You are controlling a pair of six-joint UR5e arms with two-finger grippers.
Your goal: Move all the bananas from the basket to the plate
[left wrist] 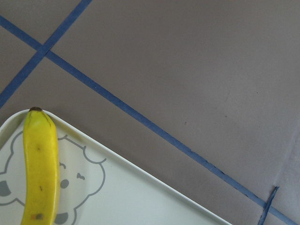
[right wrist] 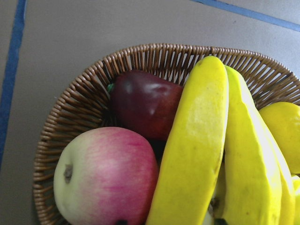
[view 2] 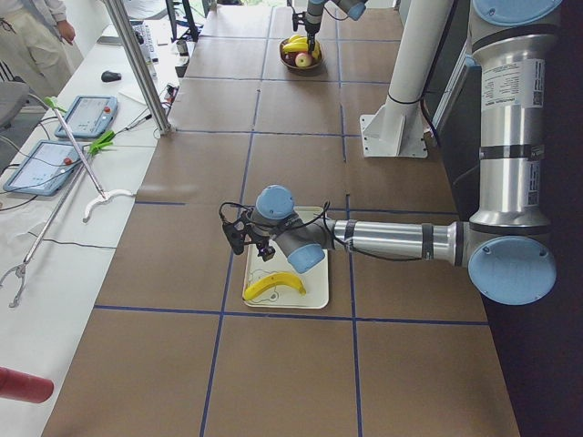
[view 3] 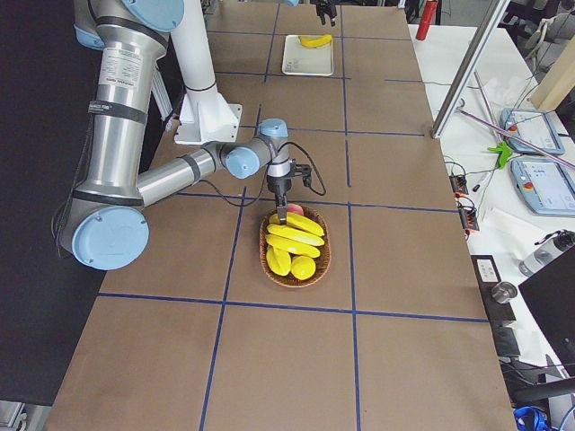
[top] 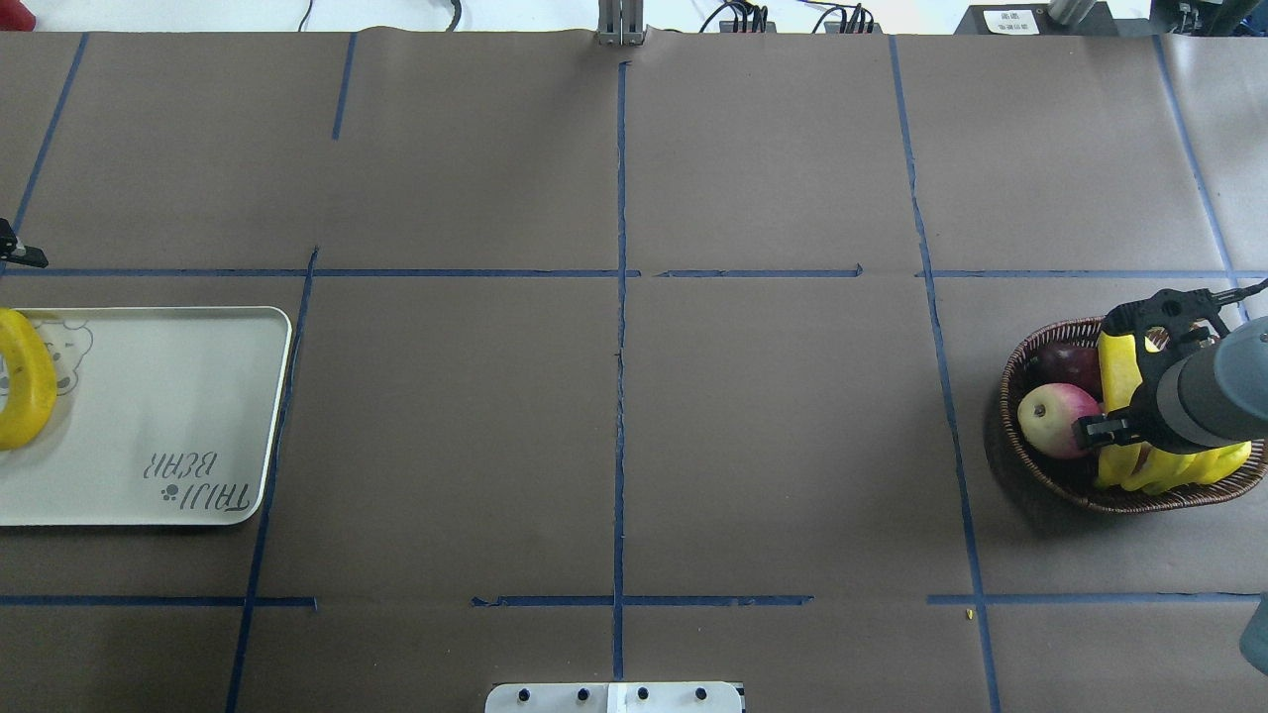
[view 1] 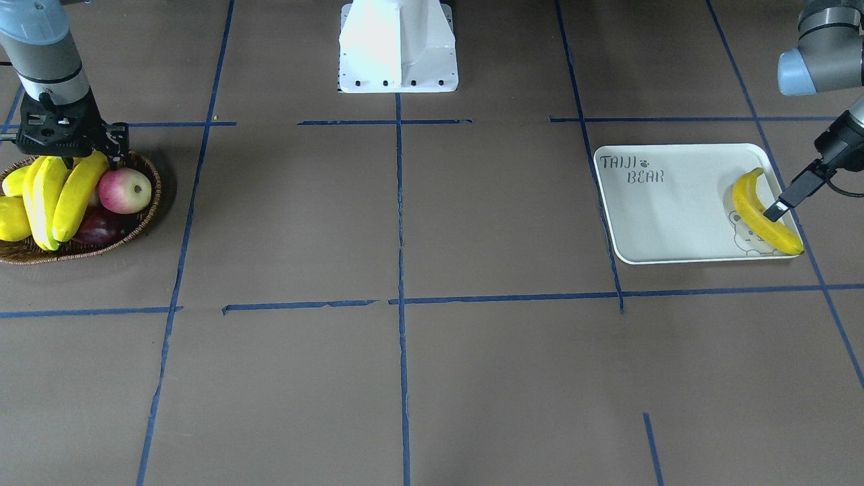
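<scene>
The plate (view 1: 675,209) lies on my left side with one banana (view 1: 748,199) flat along its bear-drawing end; the left wrist view shows this banana (left wrist: 41,168) free of any fingers. My left gripper (view 1: 776,210) hangs tilted just above it, open and empty. The basket (view 1: 145,223) sits on my right side and holds several bananas (view 1: 67,196) stacked side by side. Directly over them is my right gripper (view 1: 71,150), open, with its fingers straddling the top banana (top: 1119,366). In the right wrist view the bananas (right wrist: 201,150) take up much of the frame close up.
A pink-red apple (view 1: 125,190), a dark red fruit (view 1: 98,228) and yellow-green fruits (view 1: 13,219) share the basket. The robot base (view 1: 398,47) stands mid-table at the back. A person (view 2: 27,36) stands by a side bench with tablets (view 2: 86,114).
</scene>
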